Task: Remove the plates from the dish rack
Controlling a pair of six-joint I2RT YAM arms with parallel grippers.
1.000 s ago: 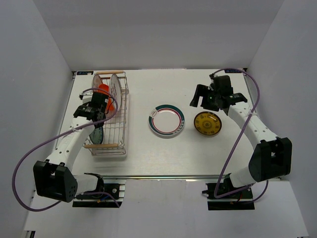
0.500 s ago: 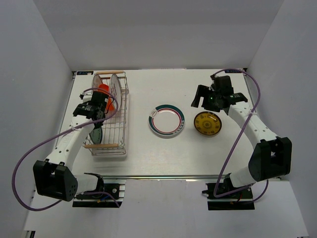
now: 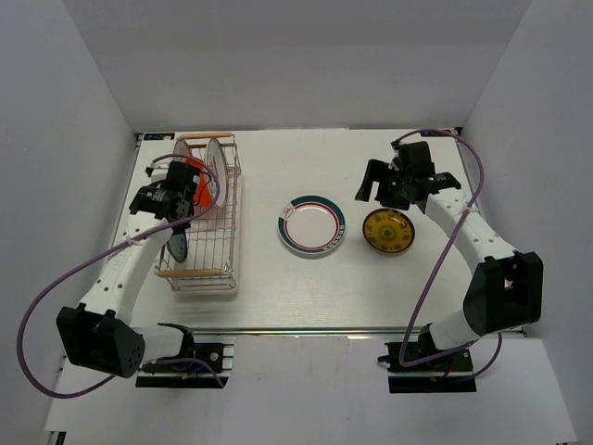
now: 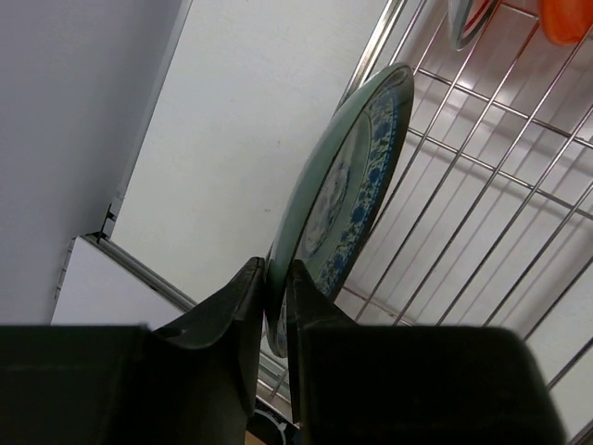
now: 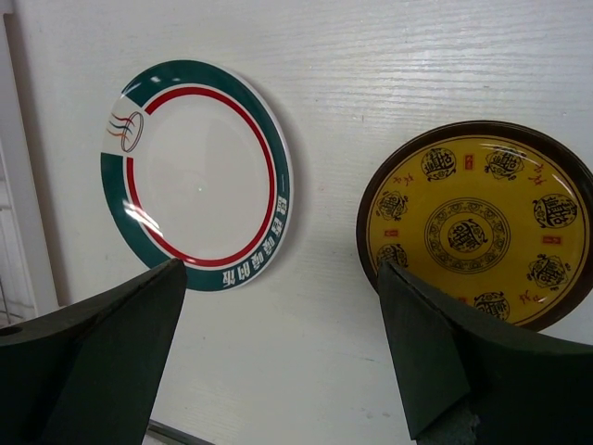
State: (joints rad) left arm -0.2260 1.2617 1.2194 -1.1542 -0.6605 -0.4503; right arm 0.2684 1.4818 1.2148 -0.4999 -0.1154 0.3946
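Firmly, left fingers pinch the teal-blue plate by its rim.

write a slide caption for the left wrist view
Left hand pinched on the rim of an upright blue patterned plate, wire rack behind it.

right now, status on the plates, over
Left pincer shut on blue plate at rack. Right pincer open over yellow plate and green-rimmed plate, both out. Nothing seen blocking.

White arms, black joints (purple cables)
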